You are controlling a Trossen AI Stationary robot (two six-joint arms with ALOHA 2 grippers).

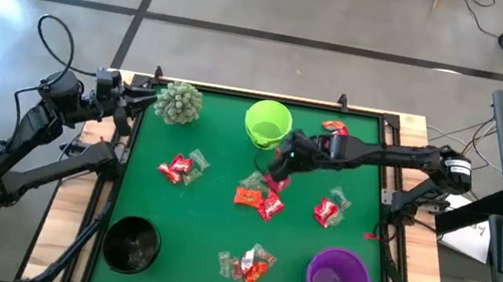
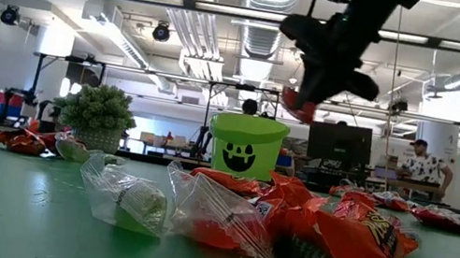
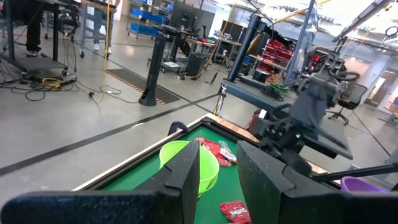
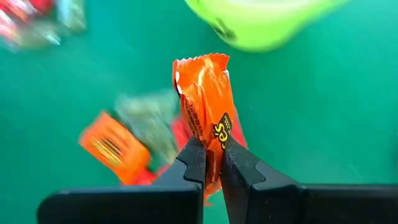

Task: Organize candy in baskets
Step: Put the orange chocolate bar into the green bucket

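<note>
My right gripper [image 4: 212,149] is shut on an orange wrapped candy [image 4: 202,93], above the green table just on the near side of the lime green basket [image 1: 267,123]. In the low view the candy [image 2: 297,106] shows at the gripper, higher than the basket's rim [image 2: 250,123]. Loose candy lies in piles [image 1: 258,199] [image 1: 181,166] [image 1: 327,210] [image 1: 248,265] on the cloth. The black basket [image 1: 132,244] stands near left, the purple basket [image 1: 339,281] near right. My left gripper [image 3: 219,165] waits open, held level at the far left beside a spiky plant [image 1: 178,101]. My right gripper pinches one end of the orange candy packet [image 4: 211,134] between its two fingers. The fingers slant down from the table's right side. The rest of the packet sticks out beyond the fingertips, lifted clear of the table and the pile below.
A few red candies [image 1: 335,127] lie at the far edge, right of the green basket. The table has a raised black rim [image 1: 396,184]. Bare green cloth [image 1: 208,225] lies between the piles and baskets.
</note>
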